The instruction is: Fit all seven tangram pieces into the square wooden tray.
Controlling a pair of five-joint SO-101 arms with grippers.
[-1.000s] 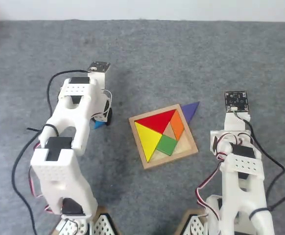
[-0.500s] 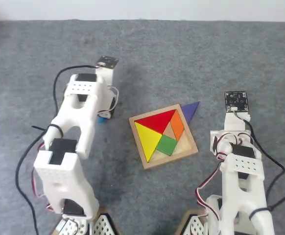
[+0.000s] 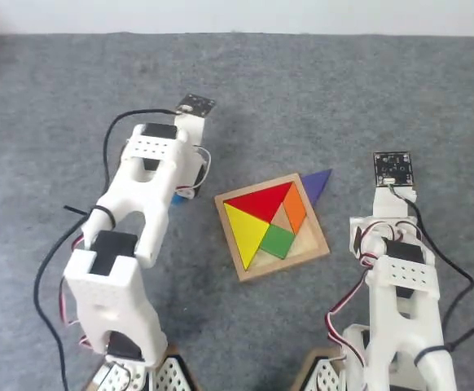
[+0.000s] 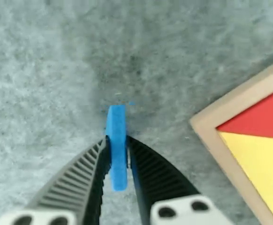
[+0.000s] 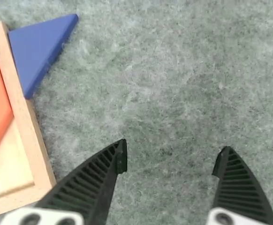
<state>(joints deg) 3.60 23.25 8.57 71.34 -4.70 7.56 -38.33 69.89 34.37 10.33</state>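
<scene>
Blue piece (image 4: 117, 145) stands on edge, pinched between the left fingers (image 4: 150, 176). It has swung closer to the tray (image 4: 218, 150), now just to the right of them, so placing looks next. Left arm (image 3: 139, 204) stretches forward, angled trayward. Right fingers (image 5: 99, 183) hang spread, with a dark-blue triangle (image 5: 38, 47) beyond them.

This looks like a robotics lab bench or a hobbyist's test setup. A grey felt mat (image 3: 343, 90) covers the table, and two white plastic arms, the left arm (image 3: 111, 297) and the right arm (image 3: 404, 277), stand on it with exposed black cables (image 3: 38, 285), loose red-and-white servo wires (image 3: 332, 314) and bare camera circuit boards (image 3: 392, 169) at their wrists. A square wooden tray (image 3: 288, 265) of coloured tangram pieces lies between them.
</scene>
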